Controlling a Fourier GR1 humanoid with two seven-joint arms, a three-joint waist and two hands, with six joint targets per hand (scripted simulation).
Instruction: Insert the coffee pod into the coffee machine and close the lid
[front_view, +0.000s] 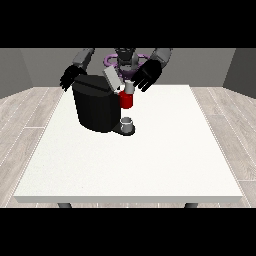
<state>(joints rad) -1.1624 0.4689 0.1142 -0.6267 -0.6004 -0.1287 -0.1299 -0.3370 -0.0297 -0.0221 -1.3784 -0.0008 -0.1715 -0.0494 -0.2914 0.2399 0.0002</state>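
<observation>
Nearest on the white bench (150, 165), a small grey cup (128, 123) sits on the tray of the black coffee machine (97, 106), below the robot hand at the view's right (146, 76). That robot hand hovers over the red pod holder (126, 100), with the pale coffee pod (129, 88) at its fingertips; whether it grips the pod cannot be told. The lid (113, 78) remains raised, so closing is left. The robot hand at the view's left (70, 78) hangs behind the machine, its fingers unclear.

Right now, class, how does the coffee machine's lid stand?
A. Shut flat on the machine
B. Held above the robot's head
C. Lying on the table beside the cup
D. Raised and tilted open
D: the grey lid stands tilted up above the red pod holder of the black coffee machine, not flat on it; the hand at the view's right is close beside it.
</observation>
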